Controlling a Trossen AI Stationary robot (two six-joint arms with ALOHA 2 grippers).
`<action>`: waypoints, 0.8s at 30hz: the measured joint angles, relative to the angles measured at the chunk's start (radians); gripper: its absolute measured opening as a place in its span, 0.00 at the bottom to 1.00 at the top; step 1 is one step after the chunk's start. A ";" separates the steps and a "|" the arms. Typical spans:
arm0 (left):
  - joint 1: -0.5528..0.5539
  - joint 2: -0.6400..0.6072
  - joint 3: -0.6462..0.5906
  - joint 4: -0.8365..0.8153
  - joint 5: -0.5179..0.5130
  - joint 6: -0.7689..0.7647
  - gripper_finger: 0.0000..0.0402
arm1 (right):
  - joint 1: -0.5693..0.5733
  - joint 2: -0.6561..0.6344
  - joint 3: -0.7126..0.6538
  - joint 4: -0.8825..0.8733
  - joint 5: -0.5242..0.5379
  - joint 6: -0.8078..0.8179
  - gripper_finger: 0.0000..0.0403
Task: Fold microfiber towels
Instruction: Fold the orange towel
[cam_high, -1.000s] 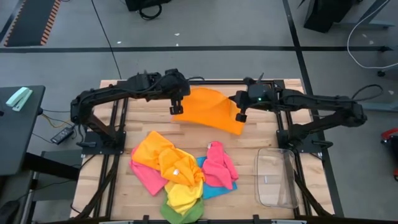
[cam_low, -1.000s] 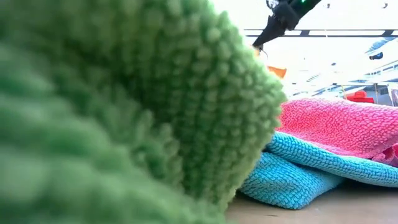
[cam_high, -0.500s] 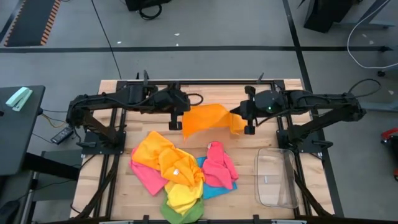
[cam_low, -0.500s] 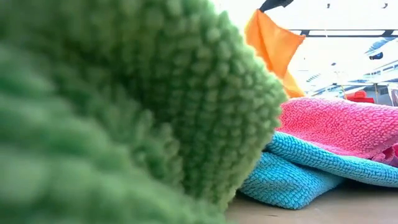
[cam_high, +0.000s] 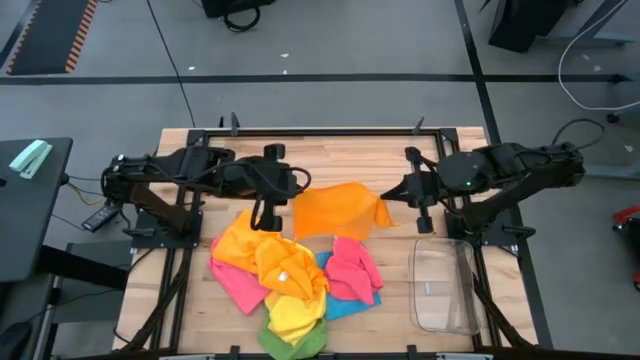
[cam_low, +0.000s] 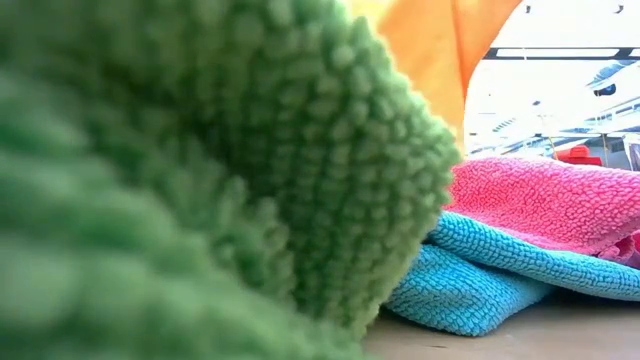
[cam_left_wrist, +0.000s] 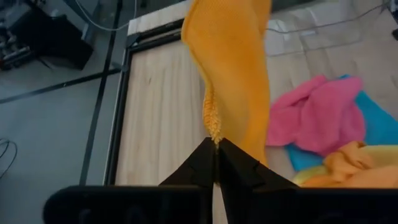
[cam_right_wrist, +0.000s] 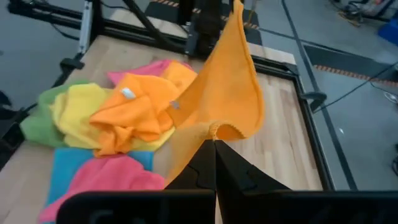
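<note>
On my wooden counter (cam_high: 230, 170) the heaped towels (cam_high: 285, 280) sit toward six o'clock. Above centre I hold the orange towel (cam_high: 338, 208) stretched: left gripper (cam_high: 268, 208) at nine o'clock, right gripper (cam_high: 415, 195) at three, both jaws clamped on its corners.

The high view looks straight down on the whole slatted wooden table (cam_high: 330, 165), while the low view sits at tabletop height, pressed against a fuzzy green microfiber towel (cam_low: 200, 170). The 2 wrist views face each other, sharing the hanging orange microfiber towel (cam_left_wrist: 233, 68).
</note>
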 joint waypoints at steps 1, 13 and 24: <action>-0.001 0.000 0.000 -0.013 0.000 -0.009 0.04 | 0.000 0.000 0.002 -0.001 0.005 -0.007 0.01; 0.144 0.009 -0.141 -0.166 -0.001 -0.126 0.07 | -0.290 0.118 -0.118 0.080 0.045 -0.188 0.01; 0.326 0.009 -0.377 -0.148 -0.004 -0.173 0.06 | -0.562 0.378 -0.130 0.283 -0.111 -0.369 0.01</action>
